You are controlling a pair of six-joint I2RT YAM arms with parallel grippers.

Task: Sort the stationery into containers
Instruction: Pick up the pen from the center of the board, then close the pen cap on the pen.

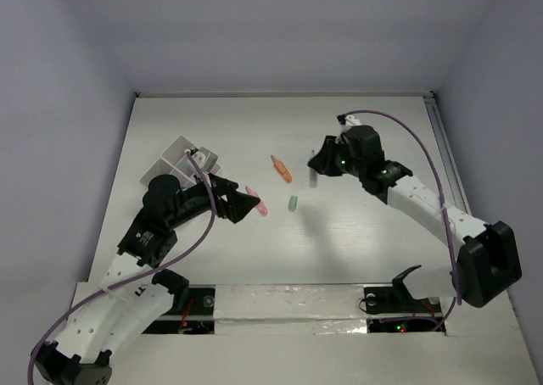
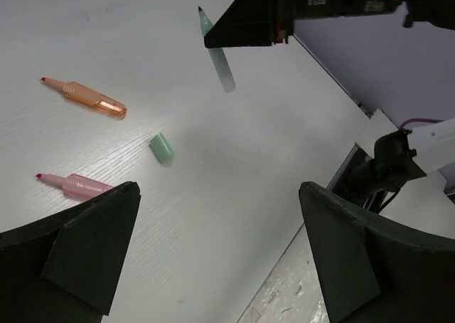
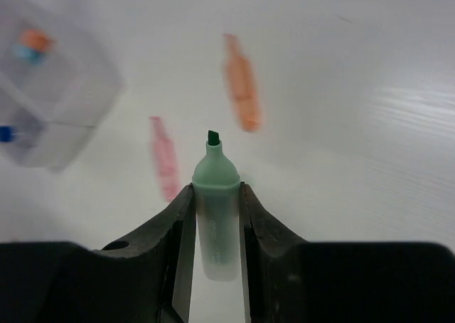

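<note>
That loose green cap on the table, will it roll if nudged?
The green cap lies on its side and looks rounded, so it may roll. Being small, it is likely light and could skid on the table.

Right fingers (image 3: 173, 232) pinched (left (image 2: 87, 252) seemingly wide)

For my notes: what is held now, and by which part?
The right jaws hold the green marker by its barrel; the left jaws hold nothing.

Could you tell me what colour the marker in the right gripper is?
The marker is pale green with a dark tip; clearest in the right wrist view.
</note>
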